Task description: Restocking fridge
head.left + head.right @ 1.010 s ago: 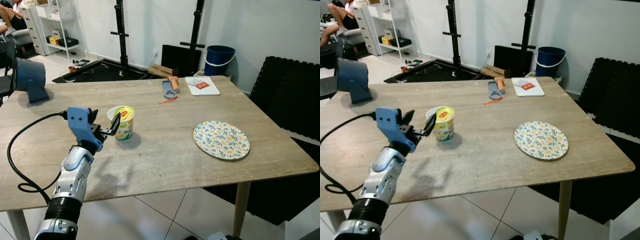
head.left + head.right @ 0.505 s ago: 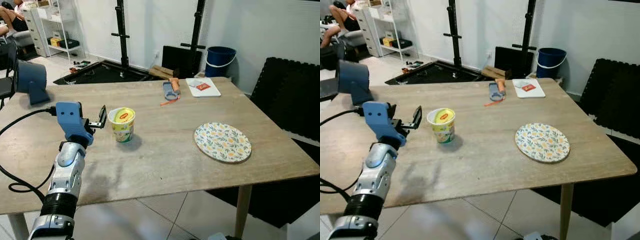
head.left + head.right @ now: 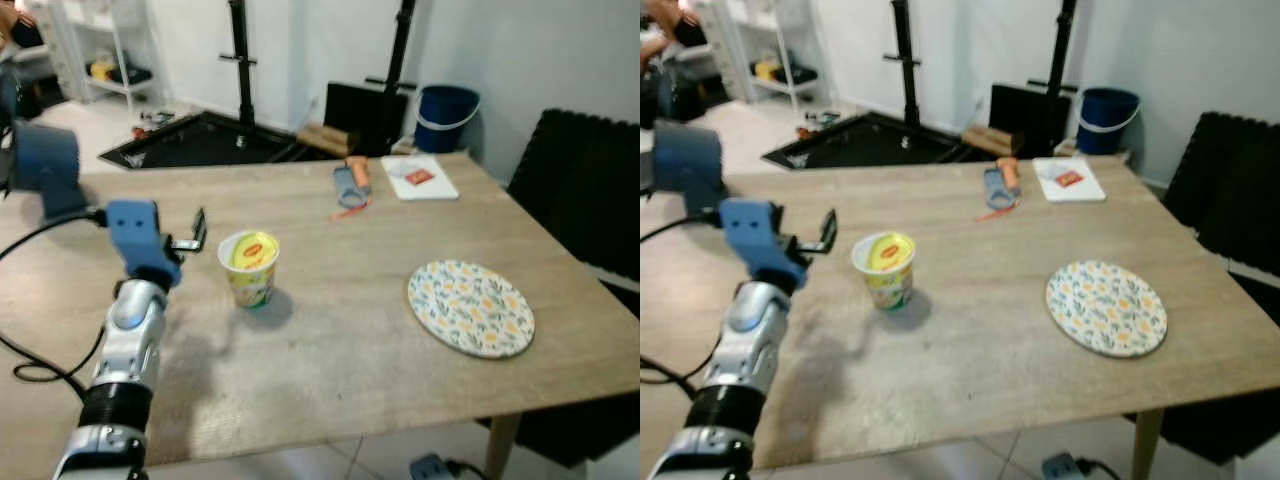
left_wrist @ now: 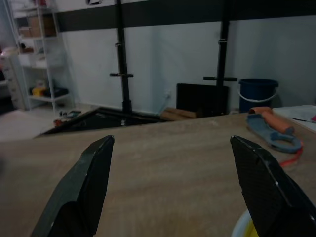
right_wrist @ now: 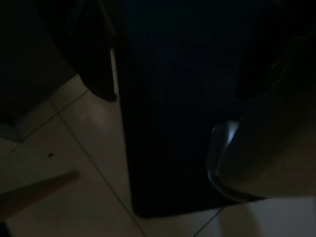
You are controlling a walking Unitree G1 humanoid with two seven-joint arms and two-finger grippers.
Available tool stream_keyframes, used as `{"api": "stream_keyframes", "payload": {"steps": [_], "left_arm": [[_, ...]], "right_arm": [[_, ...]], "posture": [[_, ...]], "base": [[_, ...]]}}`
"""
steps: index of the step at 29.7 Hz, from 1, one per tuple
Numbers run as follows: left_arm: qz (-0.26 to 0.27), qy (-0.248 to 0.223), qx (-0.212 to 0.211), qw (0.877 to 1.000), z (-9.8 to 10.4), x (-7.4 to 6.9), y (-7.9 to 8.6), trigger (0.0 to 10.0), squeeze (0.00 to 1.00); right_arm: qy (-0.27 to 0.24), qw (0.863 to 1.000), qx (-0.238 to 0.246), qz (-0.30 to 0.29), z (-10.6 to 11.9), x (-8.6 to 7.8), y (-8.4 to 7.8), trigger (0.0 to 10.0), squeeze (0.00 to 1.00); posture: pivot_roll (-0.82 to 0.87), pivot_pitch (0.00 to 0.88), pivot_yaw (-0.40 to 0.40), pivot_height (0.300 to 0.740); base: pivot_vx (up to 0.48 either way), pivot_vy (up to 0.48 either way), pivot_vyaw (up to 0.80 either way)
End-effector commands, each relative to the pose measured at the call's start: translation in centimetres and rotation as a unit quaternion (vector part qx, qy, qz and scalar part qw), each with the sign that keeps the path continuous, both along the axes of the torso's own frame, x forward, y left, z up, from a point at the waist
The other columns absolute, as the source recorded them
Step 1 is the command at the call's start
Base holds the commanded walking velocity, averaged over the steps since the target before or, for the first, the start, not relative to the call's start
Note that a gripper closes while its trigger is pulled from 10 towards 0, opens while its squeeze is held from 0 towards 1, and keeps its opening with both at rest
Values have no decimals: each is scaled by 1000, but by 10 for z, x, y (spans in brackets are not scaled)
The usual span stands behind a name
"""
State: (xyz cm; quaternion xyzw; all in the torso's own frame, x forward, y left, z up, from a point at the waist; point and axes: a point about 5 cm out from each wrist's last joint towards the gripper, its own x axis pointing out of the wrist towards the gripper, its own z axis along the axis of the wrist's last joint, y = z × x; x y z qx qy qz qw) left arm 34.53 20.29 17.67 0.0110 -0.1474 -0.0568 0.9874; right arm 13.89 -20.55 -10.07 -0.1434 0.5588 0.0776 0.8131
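Tabletop (image 3: 330, 330): cup (image 3: 249, 266) just beside open left hand (image 3: 198, 231)

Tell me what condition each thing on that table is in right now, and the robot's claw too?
Noodle cup: upright, lid partly open, not held.
Left gripper: open, beside the cup, apart from it.
Floral plate: flat, bare.
Blue-handled tool: lying flat near the far edge.
White board: lying flat, red packet on top.
Right gripper: hanging idle.
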Motion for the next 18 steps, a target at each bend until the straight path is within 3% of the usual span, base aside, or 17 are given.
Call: {"api": "stream_keyframes", "payload": {"steps": [1, 4, 11, 16, 18], "left_arm": [[-2, 5, -4, 1000, -3, -2, 2, 10000, 0], [-23, 8, 11, 1000, -4, -4, -4, 10000, 0], [-32, 12, 10, 999, -7, -4, -8, 10000, 0], [-38, 23, -11, 999, -5, -2, -10, 10000, 0], [-43, 15, -27, 999, 8, -1, -6, 10000, 0]], "right_arm": [[3, 1000, 4, 1, -1, -2, 4, 10000, 0], [2, 1000, 4, 1, -1, -1, 4, 10000, 0], [2, 1000, 4, 2, -1, -1, 4, 10000, 0], [4, 1000, 3, 3, -1, -2, 4, 10000, 0], [4, 1000, 2, 3, -1, -2, 3, 10000, 0]], "posture": [[7, 2, 20, 740], [7, 2, 20, 740], [5, 4, 17, 740], [5, 4, 17, 740], [5, 4, 14, 740]], "base": [[0, 0, 0], [0, 0, 0], [0, -430, 0], [0, 0, 0], [0, 0, 0]]}}
